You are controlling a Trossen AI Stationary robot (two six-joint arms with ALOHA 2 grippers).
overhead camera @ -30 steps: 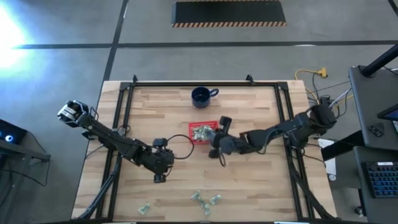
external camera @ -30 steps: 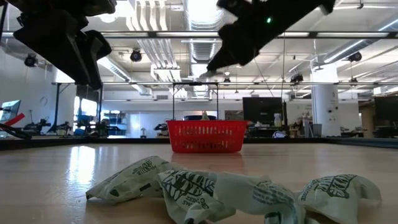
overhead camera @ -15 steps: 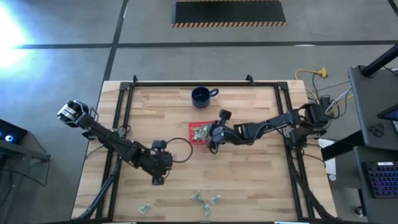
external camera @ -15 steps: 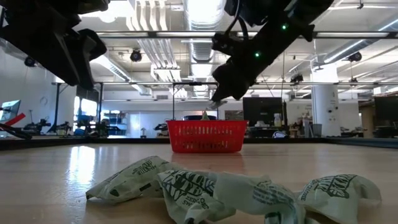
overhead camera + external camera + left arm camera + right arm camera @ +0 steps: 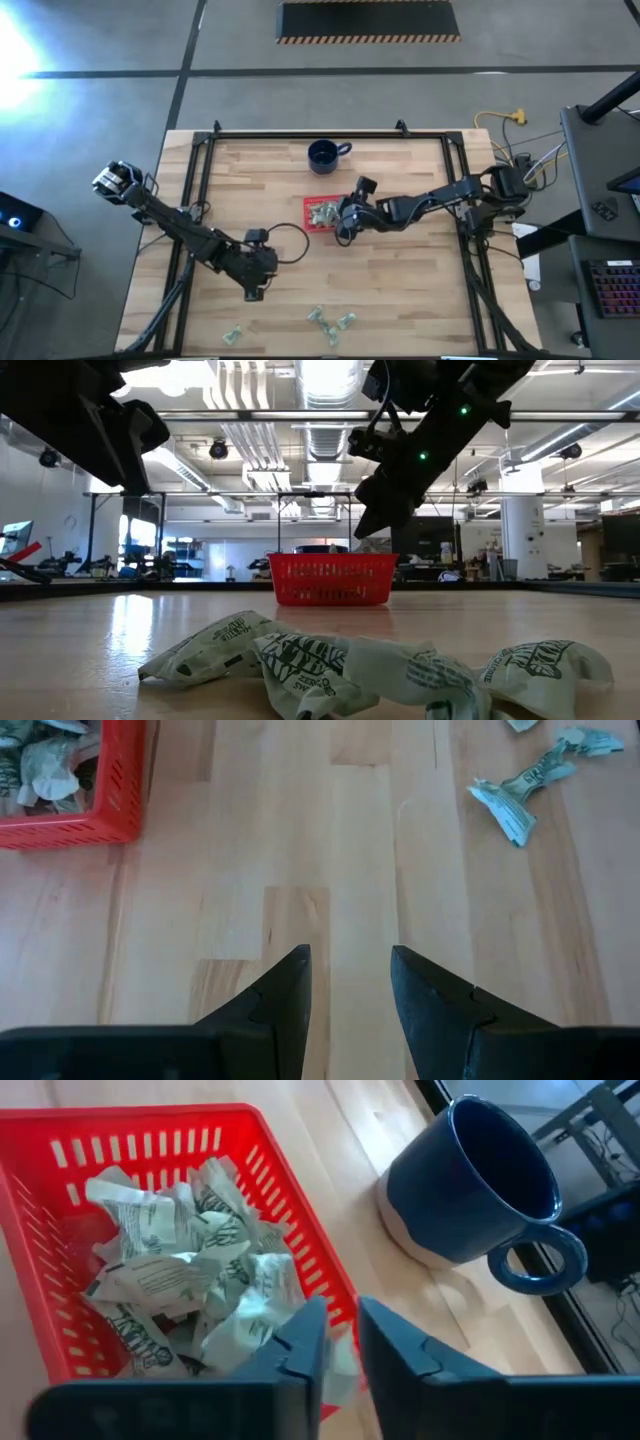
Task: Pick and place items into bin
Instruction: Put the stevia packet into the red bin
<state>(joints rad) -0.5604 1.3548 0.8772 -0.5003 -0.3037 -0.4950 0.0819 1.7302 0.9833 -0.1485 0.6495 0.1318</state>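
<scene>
Wrappers (image 5: pixel 185 1270), pale green and whitish and all crumpled, lie piled inside the red bin (image 5: pixel 290 1210) near the middle of the wooden tabletop (image 5: pixel 400 290). The right claw (image 5: pixel 338 1342) hangs over the bin's edge, and its two dark fingers stand a little apart with a pale wrapper piece showing in the small gap between them; I cannot tell if they are pinching it. A dark blue mug (image 5: pixel 323 154) stands near the bin, toward the far edge of the tabletop, not touching it. The left claw (image 5: pixel 350 982) hangs over bare wood, away from the bin, with its fingers spread and nothing between them. More loose wrappers (image 5: pixel 328 322) lie by the near edge of the tabletop, well apart from the bin, and they look big and close in the low view (image 5: pixel 370 665).
</scene>
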